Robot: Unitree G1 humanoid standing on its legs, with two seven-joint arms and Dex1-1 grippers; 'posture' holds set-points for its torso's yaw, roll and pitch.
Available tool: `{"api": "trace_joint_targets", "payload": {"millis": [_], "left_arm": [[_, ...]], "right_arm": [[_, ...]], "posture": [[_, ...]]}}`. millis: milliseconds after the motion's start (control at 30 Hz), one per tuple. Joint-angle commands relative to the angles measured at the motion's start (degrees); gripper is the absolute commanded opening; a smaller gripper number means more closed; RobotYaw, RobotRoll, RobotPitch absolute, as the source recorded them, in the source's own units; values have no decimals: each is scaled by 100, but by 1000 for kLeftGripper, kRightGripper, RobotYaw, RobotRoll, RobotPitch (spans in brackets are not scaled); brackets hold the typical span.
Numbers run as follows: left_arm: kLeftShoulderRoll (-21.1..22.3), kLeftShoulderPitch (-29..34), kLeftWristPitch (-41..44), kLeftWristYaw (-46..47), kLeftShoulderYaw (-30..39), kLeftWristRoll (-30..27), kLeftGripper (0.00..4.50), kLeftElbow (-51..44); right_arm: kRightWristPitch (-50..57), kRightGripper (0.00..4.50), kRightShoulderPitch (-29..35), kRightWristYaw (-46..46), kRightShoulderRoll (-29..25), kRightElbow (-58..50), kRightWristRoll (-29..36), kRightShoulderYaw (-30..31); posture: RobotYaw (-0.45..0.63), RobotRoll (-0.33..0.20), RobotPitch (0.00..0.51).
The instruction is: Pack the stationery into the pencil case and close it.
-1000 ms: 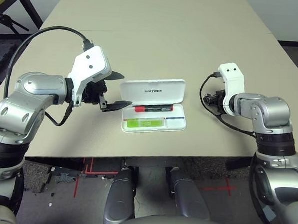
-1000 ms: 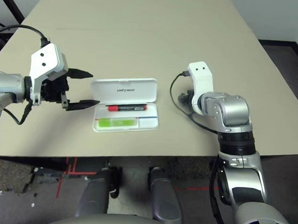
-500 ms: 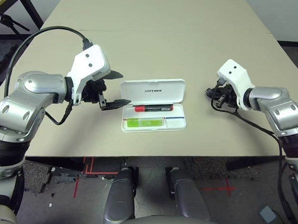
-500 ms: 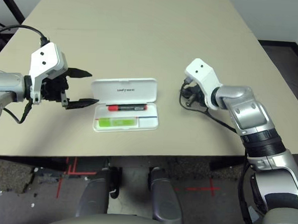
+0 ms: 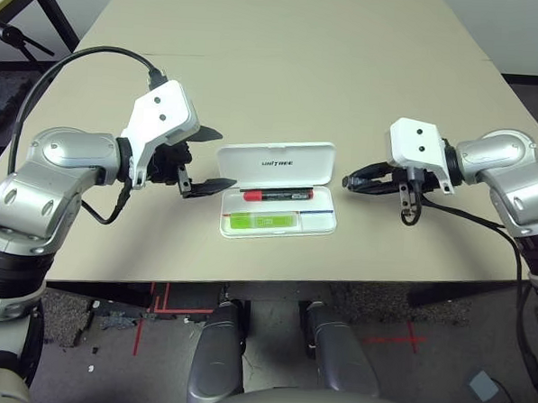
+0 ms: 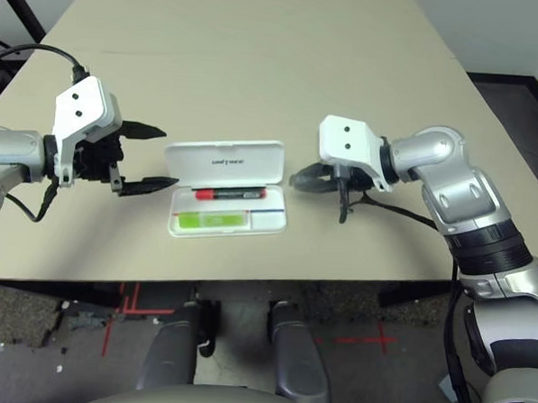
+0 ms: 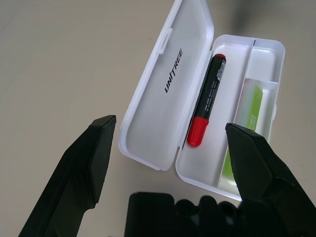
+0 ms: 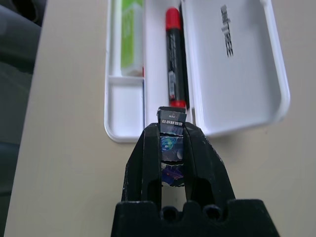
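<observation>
The white pencil case [image 5: 318, 159] lies open at the table's middle, lid folded back flat. In its tray lie the red marker [image 5: 276, 195] with a black band and the lime-green strip [image 5: 261, 222]. A short way to the case's right, my right gripper [image 5: 349, 181] points at it, shut on a tiny dark block [image 8: 172, 117] that sticks out between the fingertips. My left gripper [image 5: 224, 159] hovers at the case's left end, open, with nothing between its fingers [image 7: 91, 163]. In the left wrist view the marker [image 7: 206, 101] and strip [image 7: 252, 118] lie side by side.
The tan table [image 5: 285, 58] stretches far behind the case. The tray's small right-hand compartment [image 8: 124, 106] holds nothing. Black cables loop from both wrists. The front table edge runs close below the case.
My right arm has swung round so its gripper, still shut on the block, now points at the case's right end from close by. The left arm has not moved.
</observation>
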Motion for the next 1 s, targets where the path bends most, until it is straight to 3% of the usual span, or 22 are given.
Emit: {"api": "trace_joint_targets", "payload": {"millis": [33,367,833,1000], "left_arm": [[28,-12,-24,-22,-85,43,4500,27],[67,52,38,32,-38,51,4500,-46],[70,66,39,62,-63,97,4500,-29],[94,76,36,60,-36,129,4500,-1]], "right_arm": [[-137,340,-94,132,173,-28,-151,252],[-361,340,171,167,510,-25,-504,678],[-613,340,296,31,706,248,-896,763],[-702,2075,256,-87,802,363,-922,666]], "posture": [[-100,0,160],[-78,0,163],[-75,0,158],[-68,0,151]]}}
